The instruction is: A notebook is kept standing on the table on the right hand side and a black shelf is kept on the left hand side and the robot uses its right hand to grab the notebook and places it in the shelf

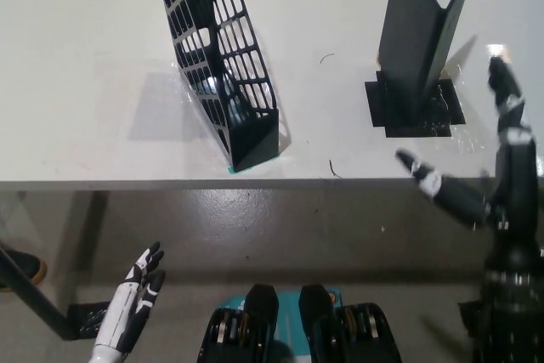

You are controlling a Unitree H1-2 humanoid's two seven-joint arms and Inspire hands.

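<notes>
The notebook (418,44) stands upright on the white table (93,82), towards the right side, its dark covers spread in a V that opens upward, its foot resting on a patch of black tape (415,110) stuck to the tabletop; the black shelf (223,61), a lattice-sided holder, stands to the left of it and well apart, leaning so that its top tilts toward the far left, its lower end close to the table's near edge; a short dark curl of something thin lies on the table between the two, too small to identify; the black right hand (493,163) is raised at the right of the picture, over the table's near edge and just to the right of the notebook, not touching it; its fingers are spread wide with nothing in them, one finger (507,91) pointing up beside the tape patch and another reaching out leftward along the table edge; the white left hand (136,295) hangs low at the lower left, below the table and well away from the shelf, its fingers extended, close together and holding nothing; beneath the table a grey floor shows
</notes>
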